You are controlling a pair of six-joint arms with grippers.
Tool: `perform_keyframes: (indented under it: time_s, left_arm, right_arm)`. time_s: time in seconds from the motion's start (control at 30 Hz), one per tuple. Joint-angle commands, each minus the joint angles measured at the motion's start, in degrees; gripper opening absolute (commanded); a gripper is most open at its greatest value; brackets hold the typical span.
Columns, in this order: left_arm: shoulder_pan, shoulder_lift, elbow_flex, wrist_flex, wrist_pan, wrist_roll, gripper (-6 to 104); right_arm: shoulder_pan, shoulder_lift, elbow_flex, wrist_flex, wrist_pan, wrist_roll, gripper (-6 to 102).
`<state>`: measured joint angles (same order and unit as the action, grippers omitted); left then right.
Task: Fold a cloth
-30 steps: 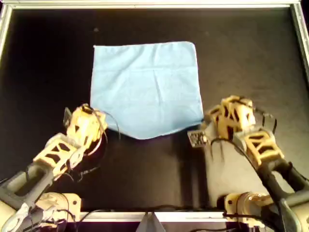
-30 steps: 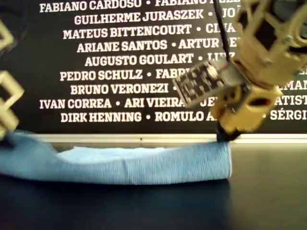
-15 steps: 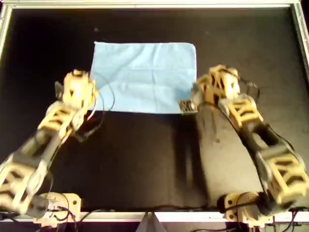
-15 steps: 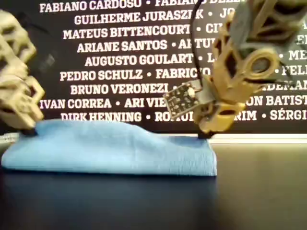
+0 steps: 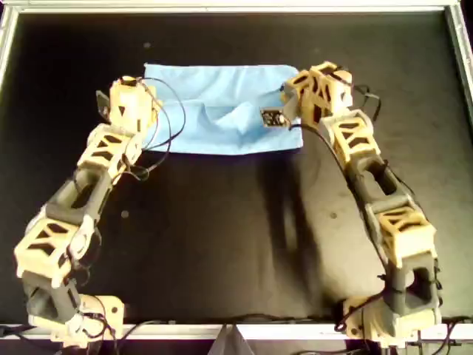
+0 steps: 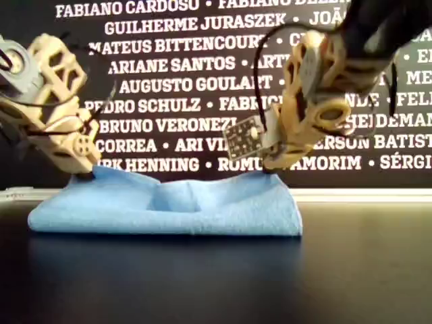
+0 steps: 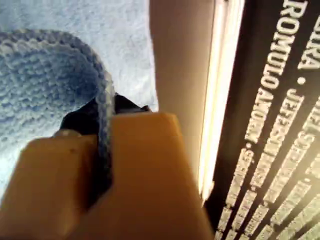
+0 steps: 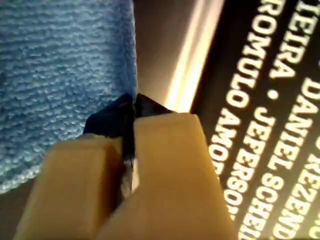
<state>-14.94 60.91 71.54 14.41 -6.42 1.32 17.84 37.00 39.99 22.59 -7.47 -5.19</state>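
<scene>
- Spreading black under everything, the tabletop (image 5: pixel 222 237) carries the cloth (image 5: pixel 222 111), folded over near the overhead view's top edge.
- Left claw (image 5: pixel 131 95) pinches one cloth corner tightly.
- Right claw (image 5: pixel 295 92) likewise clamps another corner.

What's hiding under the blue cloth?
Nothing shows beneath the soft pale-blue fabric cloth except the black table around it. It lies doubled over, hiding its lower layer.
</scene>
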Motion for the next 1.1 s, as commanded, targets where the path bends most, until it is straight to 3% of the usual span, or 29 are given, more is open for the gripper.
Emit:
perform_keyframes:
  time_s: [0.0,0.37,0.9,1.07]
  left_arm:
    - [1.93,-0.62,-7.38,-1.58,0.26,0.35,0]
    - [1.93,-9.4,-18.54,-1.58,-0.53,0.35,-1]
    - [4.04,-12.57,-21.01,-1.67,0.26,0.35,1]
    - [4.04,-12.57,-21.01,-1.67,0.35,0.35,14]
  right_arm:
    - [-0.97,-1.49,-12.22,-2.99,0.0,-0.18,1]
    - [-3.08,-14.85,-29.44,-2.99,0.09,-0.18,1]
    - [-3.87,-17.67,-31.2,-3.16,0.18,-0.18,3]
    - [-4.31,-17.67,-31.2,-3.16,0.18,-0.18,9]
